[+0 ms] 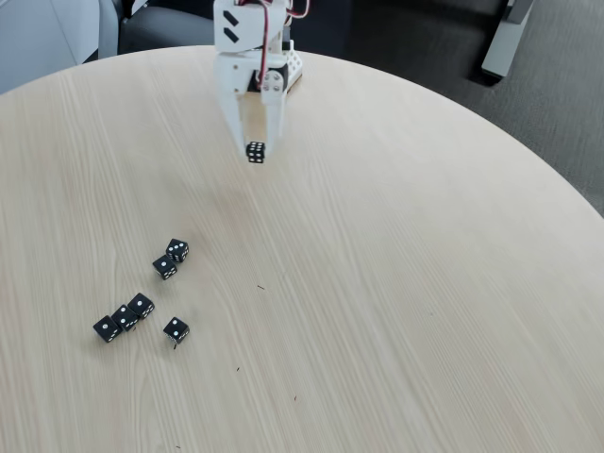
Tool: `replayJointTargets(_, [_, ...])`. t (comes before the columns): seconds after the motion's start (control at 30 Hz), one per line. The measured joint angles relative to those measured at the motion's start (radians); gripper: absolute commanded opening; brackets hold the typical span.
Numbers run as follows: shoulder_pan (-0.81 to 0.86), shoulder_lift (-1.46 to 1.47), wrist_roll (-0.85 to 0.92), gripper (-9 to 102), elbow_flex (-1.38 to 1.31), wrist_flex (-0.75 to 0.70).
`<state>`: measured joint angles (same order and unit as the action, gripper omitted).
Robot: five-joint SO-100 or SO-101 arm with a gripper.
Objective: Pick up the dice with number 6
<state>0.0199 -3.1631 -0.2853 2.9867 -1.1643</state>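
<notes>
My white gripper (256, 148) hangs over the far middle of the round table, fingers pointing down. It is shut on a tiny black die (256, 152) whose facing side shows six white pips in two rows: the dice with number 6. The die sits between the fingertips, lifted clear of the tabletop.
Several other black dice lie at the near left of the light wooden table (396, 283): two close together (171, 259) and a group nearer the edge (132, 316). Beyond the table's far rim are dark floor and a chair.
</notes>
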Motion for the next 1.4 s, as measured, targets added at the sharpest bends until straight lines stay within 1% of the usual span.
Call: replayJointTargets(1.4, [-0.011,0.000,0.006,2,0.000,0.000])
